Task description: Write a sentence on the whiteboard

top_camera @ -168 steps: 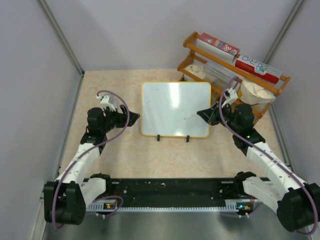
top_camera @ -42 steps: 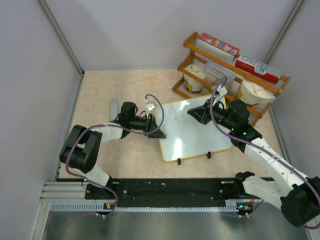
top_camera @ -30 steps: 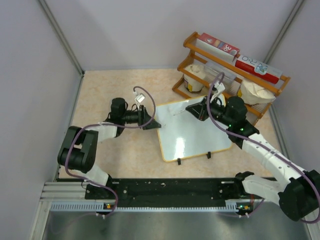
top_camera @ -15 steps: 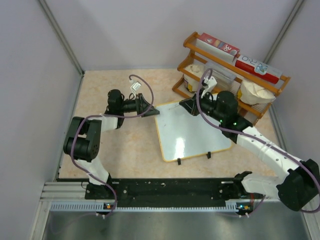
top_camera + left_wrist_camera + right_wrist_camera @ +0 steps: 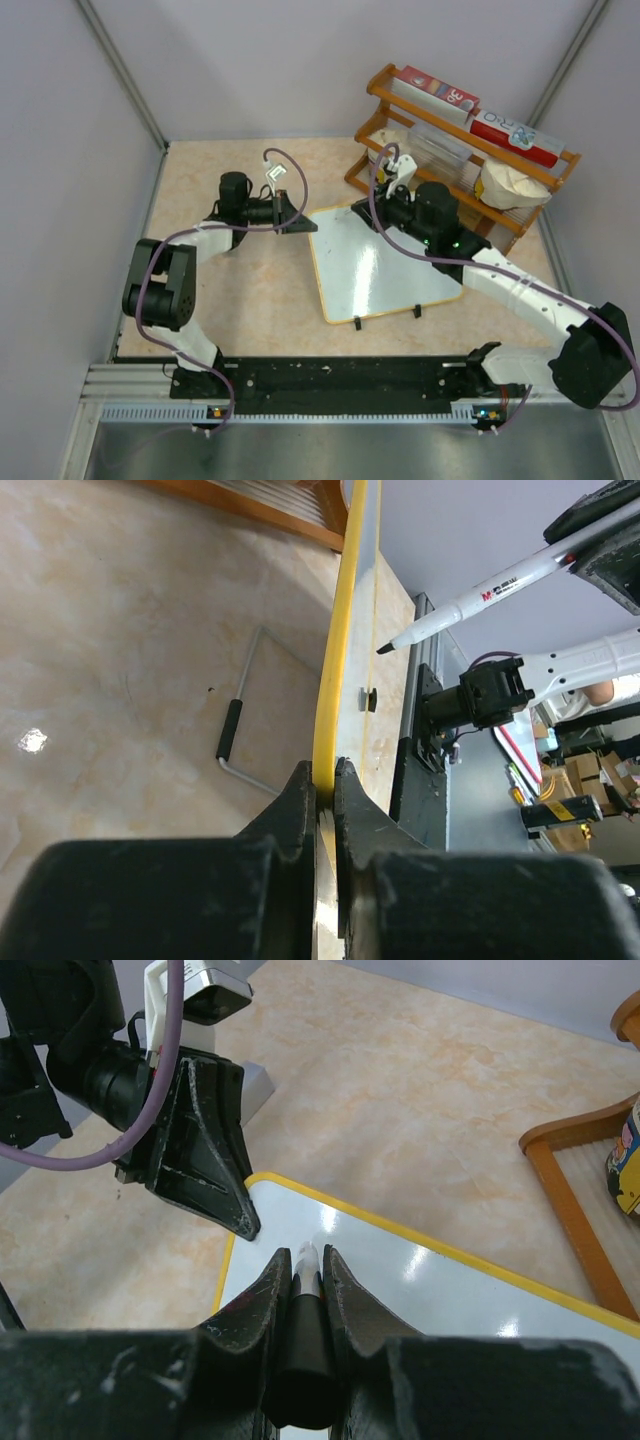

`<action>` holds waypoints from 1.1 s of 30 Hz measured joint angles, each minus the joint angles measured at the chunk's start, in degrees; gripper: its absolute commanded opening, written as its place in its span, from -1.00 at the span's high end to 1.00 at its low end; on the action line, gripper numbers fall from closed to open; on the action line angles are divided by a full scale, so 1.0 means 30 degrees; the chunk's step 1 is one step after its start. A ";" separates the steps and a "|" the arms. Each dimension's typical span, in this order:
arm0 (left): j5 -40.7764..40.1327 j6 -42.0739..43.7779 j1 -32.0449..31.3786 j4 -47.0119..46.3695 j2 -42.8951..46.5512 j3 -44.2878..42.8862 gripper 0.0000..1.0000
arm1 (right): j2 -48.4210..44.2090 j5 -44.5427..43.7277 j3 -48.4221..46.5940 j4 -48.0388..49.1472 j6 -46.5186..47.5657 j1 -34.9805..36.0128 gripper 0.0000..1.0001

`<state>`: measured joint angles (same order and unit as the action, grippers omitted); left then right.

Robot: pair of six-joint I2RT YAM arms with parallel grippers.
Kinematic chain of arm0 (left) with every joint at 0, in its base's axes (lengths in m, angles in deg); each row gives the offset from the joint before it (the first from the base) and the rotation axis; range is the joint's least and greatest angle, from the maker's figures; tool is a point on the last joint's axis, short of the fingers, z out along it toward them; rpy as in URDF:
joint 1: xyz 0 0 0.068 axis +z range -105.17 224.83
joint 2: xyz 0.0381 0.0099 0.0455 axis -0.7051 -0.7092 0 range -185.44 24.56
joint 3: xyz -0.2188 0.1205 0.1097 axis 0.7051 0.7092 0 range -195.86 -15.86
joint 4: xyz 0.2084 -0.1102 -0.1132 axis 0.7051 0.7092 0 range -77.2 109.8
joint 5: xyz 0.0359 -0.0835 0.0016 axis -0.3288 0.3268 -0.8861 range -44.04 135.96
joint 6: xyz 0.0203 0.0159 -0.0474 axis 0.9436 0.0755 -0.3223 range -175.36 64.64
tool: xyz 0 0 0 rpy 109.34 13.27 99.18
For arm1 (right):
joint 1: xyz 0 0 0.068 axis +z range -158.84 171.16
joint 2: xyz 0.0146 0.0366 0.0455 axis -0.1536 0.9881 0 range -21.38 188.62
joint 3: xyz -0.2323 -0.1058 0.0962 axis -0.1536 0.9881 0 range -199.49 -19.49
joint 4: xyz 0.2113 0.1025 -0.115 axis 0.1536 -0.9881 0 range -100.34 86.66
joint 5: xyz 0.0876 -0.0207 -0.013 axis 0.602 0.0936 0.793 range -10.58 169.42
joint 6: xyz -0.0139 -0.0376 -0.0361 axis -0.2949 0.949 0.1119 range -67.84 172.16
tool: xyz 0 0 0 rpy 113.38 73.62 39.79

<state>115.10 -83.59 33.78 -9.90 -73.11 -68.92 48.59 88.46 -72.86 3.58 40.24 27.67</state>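
The whiteboard (image 5: 385,262) lies turned at an angle on the table, its two black feet toward the near edge. My left gripper (image 5: 302,224) is shut on its yellow rim (image 5: 330,710) at the far-left corner, the rim pinched between both jaws (image 5: 327,776). My right gripper (image 5: 372,207) hovers over the same corner, shut on a white marker (image 5: 302,1340). From the left wrist the marker (image 5: 480,592) shows its black tip bare, just off the board face. The board face (image 5: 430,1290) shows no lettering; the sentence is not in view.
A wooden rack (image 5: 455,130) with boxes and paper-covered cups stands at the back right, close behind my right arm. A wire stand leg with a black sleeve (image 5: 232,730) shows beneath the board. A pale grey block (image 5: 258,1088) lies behind my left gripper. Booth walls enclose the table.
My left gripper, open a second ago, has closed on the board's far-left corner. My right arm has carried the marker left and farther back, toward that corner.
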 measured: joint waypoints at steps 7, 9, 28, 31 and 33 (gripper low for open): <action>-0.0291 0.0568 -0.0051 0.1566 0.0415 -0.0262 1.00 | 0.0000 -0.1188 0.0015 0.0124 0.0794 0.0903 1.00; -0.0386 0.0765 -0.0087 0.1872 0.0590 -0.0291 1.00 | -0.0007 -0.1647 0.0036 0.0153 0.0991 0.1137 1.00; -0.0838 0.0998 -0.0233 0.2557 0.1013 -0.0335 1.00 | -0.1290 -0.6164 0.1945 0.1916 0.2280 0.2790 1.00; -0.0845 0.0998 -0.0233 0.2565 0.1013 -0.0335 1.00 | -0.1282 -0.6411 0.1938 0.1894 0.2266 0.2790 1.00; -0.0838 0.1005 -0.0233 0.2565 0.1013 -0.0335 1.00 | -0.1246 -0.6521 0.1923 0.1894 0.2259 0.2790 1.00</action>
<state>112.59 -80.57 33.09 -2.21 -70.07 -69.92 44.86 68.89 -67.09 9.26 47.01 36.05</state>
